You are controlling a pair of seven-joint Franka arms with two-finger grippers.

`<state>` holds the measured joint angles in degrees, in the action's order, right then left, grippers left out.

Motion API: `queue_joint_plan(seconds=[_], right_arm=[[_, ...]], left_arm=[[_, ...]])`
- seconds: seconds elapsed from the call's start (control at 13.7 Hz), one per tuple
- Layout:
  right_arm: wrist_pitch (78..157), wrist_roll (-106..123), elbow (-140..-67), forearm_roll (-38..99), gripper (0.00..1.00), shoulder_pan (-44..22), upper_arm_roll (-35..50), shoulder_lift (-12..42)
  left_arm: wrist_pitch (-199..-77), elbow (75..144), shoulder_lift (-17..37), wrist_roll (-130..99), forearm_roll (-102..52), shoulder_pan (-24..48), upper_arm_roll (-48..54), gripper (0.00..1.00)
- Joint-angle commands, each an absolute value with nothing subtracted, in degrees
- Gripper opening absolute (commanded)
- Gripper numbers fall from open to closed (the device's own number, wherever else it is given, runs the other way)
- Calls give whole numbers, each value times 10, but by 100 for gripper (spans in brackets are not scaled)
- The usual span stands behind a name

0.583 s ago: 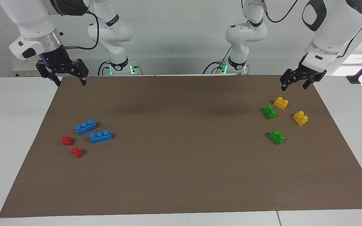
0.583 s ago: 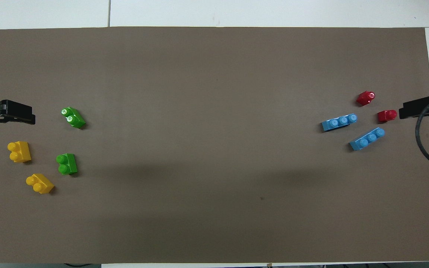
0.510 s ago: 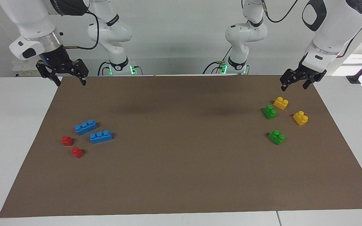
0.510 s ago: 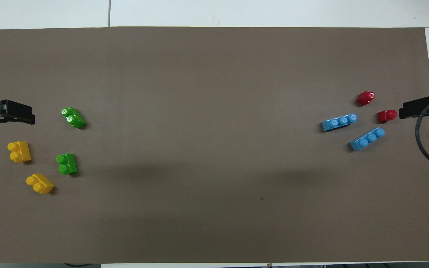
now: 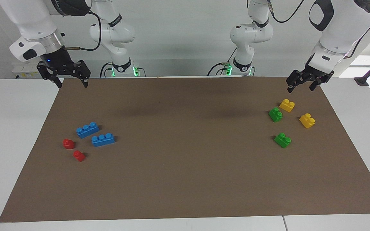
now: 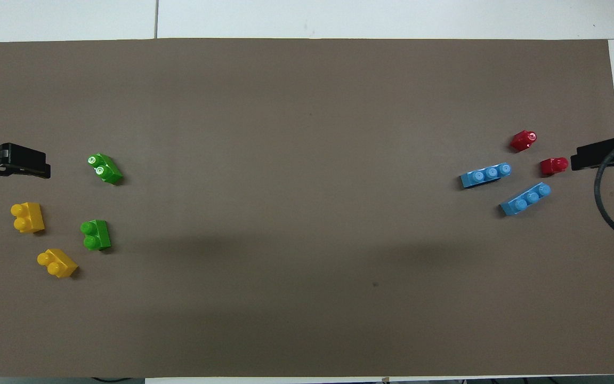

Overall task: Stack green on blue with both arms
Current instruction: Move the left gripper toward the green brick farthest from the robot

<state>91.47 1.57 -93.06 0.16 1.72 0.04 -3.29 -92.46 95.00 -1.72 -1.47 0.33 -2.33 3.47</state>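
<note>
At table ends | green bricks (image 5: pixel 275 114) lie under raised left gripper (image 5: pixel 300 84), blue bricks (image 5: pixel 87 130) near right gripper (image 5: pixel 71 81) | both spread, empty, nothing stacked | each arm is matched to its own colour.

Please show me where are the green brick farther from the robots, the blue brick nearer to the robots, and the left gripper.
green brick farther from the robots (image 5: pixel 282 140): facing view, on its top by the studs.
blue brick nearer to the robots (image 5: pixel 87 130): facing view, on its middle stud.
left gripper (image 5: pixel 301 86): facing view, midway between the fingertips.
</note>
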Motion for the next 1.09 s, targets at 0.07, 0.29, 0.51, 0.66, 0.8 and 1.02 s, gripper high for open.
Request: queue_joint_plan(seconds=[0.07,0.29,0.51,0.66,0.8,1.02], right_arm=[[925,13,-940,-3,100,15,1,-37],[921,10,-938,-3,100,13,3,-37],[918,11,-941,-3,100,16,3,-40],[919,10,-950,-2,100,18,2,-45],[920,11,-951,-2,100,19,3,-45],[922,8,-951,-1,100,20,2,-45]], left_arm=[[-919,966,-34,-31,-4,-17,28,100],[-909,969,-43,-39,-4,-17,28,100],[-918,986,-51,-69,-4,-18,28,100],[-953,1009,-58,-159,-4,-18,28,100],[-978,1031,-62,-192,-4,-16,28,100],[-990,1048,-62,-201,-4,-18,28,100]])
